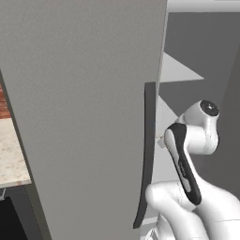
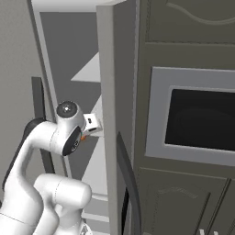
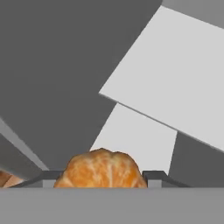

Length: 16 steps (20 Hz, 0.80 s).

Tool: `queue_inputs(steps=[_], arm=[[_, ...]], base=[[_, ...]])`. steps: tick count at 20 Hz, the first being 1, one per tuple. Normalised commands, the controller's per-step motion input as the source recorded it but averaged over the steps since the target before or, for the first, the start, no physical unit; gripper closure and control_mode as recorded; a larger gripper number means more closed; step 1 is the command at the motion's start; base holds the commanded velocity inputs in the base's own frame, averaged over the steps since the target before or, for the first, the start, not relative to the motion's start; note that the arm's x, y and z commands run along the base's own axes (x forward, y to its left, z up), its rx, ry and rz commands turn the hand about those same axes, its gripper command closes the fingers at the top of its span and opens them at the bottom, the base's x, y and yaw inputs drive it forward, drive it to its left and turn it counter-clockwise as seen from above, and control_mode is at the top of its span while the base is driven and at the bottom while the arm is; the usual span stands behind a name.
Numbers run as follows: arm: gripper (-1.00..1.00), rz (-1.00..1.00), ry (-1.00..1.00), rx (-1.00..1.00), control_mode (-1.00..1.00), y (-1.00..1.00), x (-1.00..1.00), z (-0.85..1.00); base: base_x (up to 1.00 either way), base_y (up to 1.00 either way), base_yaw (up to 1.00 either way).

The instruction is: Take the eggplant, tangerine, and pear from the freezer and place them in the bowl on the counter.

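In the hand view the tangerine [image 3: 101, 169] sits between the two dark finger tips of the pincer [image 3: 101, 177], which is clenched on it, one tip pressing each side of the fruit. Behind it lie the pale grey inner shelves [image 3: 175, 83] and the dark back wall of the freezer [image 1: 84, 112]. From the left base view the closed door beside the open freezer fills much of the frame, its long dark handle [image 1: 146, 154] running down just beside the white arm [image 1: 197, 140], which reaches into the gap past the door edge. A strip of beige speckled worktop [image 1: 11, 154] shows at the far left. In the right base view a dark cabinet front with an inset oven window [image 2: 202, 119] stands to the right of the freezer.
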Motion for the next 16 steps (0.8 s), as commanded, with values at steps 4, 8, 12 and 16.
queue_inputs(steps=[4,8,12,16], arm=[[1.00,-0.30,0.01,0.00,-1.00,0.00,-0.51,0.59],[1.00,-0.29,0.05,0.00,-1.00,0.00,-0.44,0.63],[1.00,-0.24,0.09,0.00,-1.00,0.00,-0.44,0.67],[1.00,-0.22,0.05,0.01,-1.00,0.00,-0.64,0.42]], base=[[0.00,0.00,0.00],[0.00,0.00,0.00],[0.00,0.00,0.00],[0.00,0.00,0.00]])
